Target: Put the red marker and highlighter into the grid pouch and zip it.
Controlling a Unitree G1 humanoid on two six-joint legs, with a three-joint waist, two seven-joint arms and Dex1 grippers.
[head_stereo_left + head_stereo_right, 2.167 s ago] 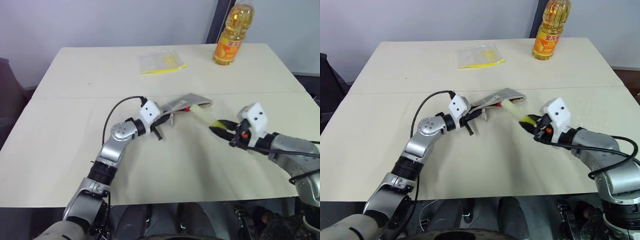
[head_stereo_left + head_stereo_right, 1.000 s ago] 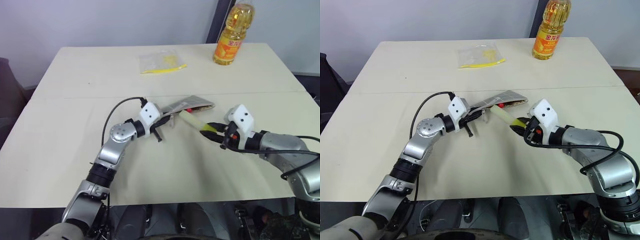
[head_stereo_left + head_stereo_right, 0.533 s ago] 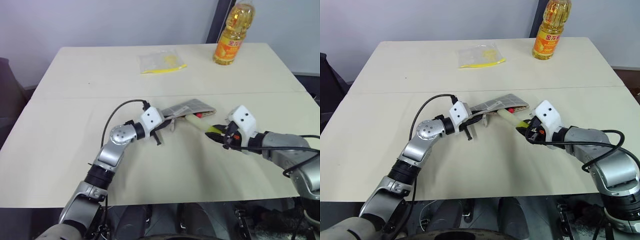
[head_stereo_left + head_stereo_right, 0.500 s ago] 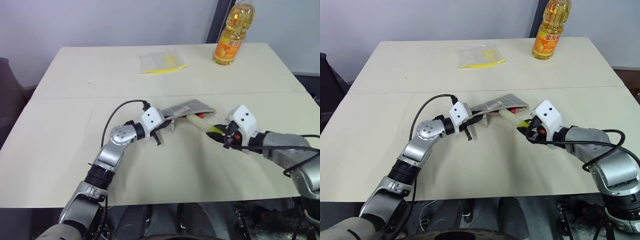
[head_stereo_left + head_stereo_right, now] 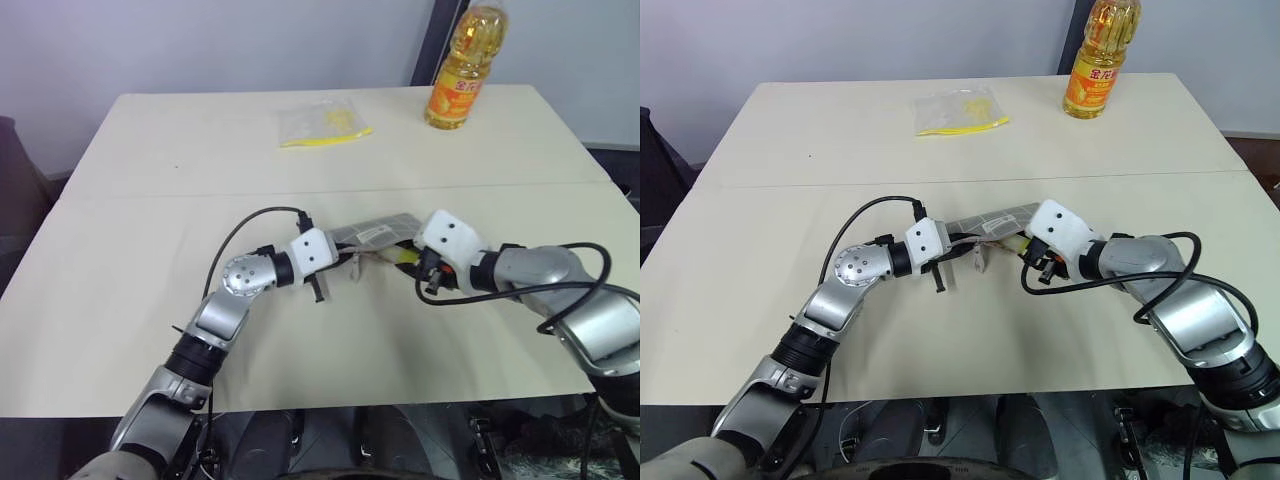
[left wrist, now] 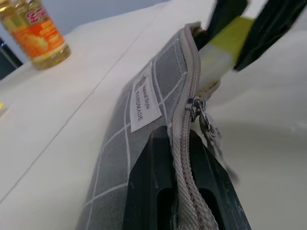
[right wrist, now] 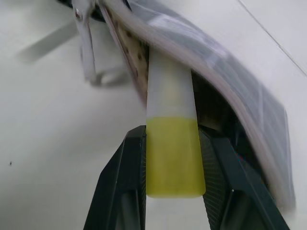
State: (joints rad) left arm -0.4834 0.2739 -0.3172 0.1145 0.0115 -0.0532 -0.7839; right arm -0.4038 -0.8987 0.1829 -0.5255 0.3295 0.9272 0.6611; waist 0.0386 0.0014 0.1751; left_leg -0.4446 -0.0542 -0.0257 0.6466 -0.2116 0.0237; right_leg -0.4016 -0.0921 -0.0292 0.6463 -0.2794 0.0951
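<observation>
Centre of the pale surface [image 5: 120,300], the grid pouch [image 5: 375,232] is held up off the top at one end, its mouth gaping toward the robot's right. The left claw [image 6: 178,158] is clamped on the pouch, its two black fingers [image 6: 153,182] pinching the fabric right along the zipper tape, with the metal zipper pull [image 6: 197,109] dangling just past them and the small white label [image 6: 142,103] showing on the grey gridded side. Opposite it, the right claw [image 7: 169,158] is closed on the highlighter [image 7: 170,139], gripping the brighter yellow end between its black fingers [image 7: 125,187] while the pale translucent front half is already pushed inside the pouch's open mouth. So the highlighter sits partly in, partly out, its yellow tail poking from the opening between the two claws. Deep in that opening, beside the highlighter, it is too dark to say whether the red marker lies inside. In the head views the two claws nearly meet at the pouch mouth, the left arm's black cable looping above its wrist. At the far side of the surface, well apart from the action, a clear plastic bag [image 5: 322,122] with yellow contents lies flat, and a bottle [image 5: 462,68] of golden oil with an orange label stands upright near the far right edge.
</observation>
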